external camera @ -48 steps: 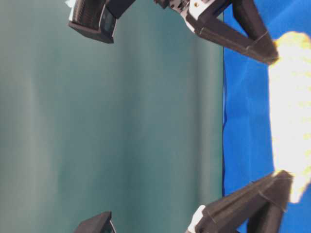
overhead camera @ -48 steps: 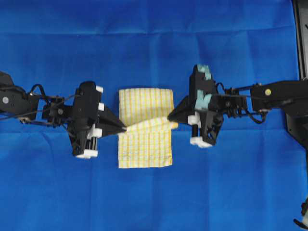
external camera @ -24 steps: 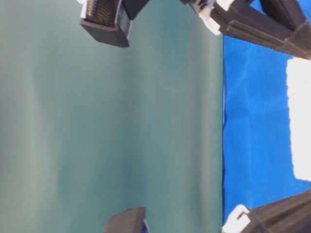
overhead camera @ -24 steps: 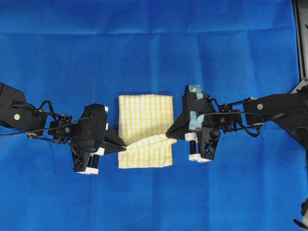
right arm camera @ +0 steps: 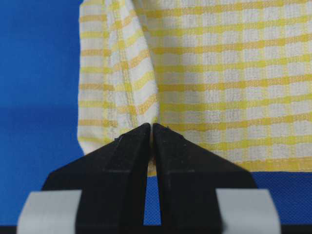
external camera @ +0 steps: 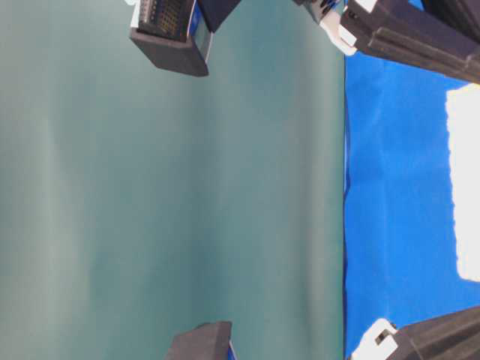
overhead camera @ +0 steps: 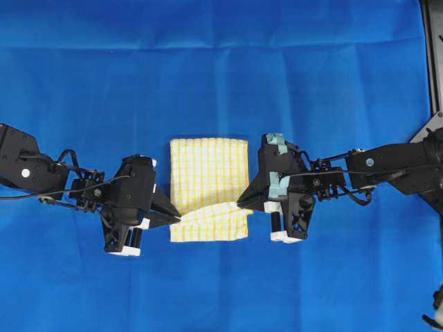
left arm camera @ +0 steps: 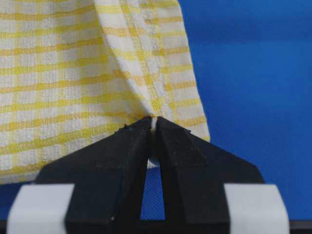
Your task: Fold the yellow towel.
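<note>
Yellow-checked white woven towel [overhead camera: 208, 188] lies mid blue sheet [overhead camera: 221, 76] overhead, left gripper [overhead camera: 177, 218] and right gripper [overhead camera: 240, 203] at its side edges. Each wrist view shows black fingers [left arm camera: 130, 146] [right arm camera: 130, 144] clenched on cloth.

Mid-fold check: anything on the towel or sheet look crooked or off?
Nothing alarming. The left gripper and right gripper each pinch an edge of the yellow towel, but its carried edge runs slanted, lower on the left. The blue sheet shows only faint creases.
</note>
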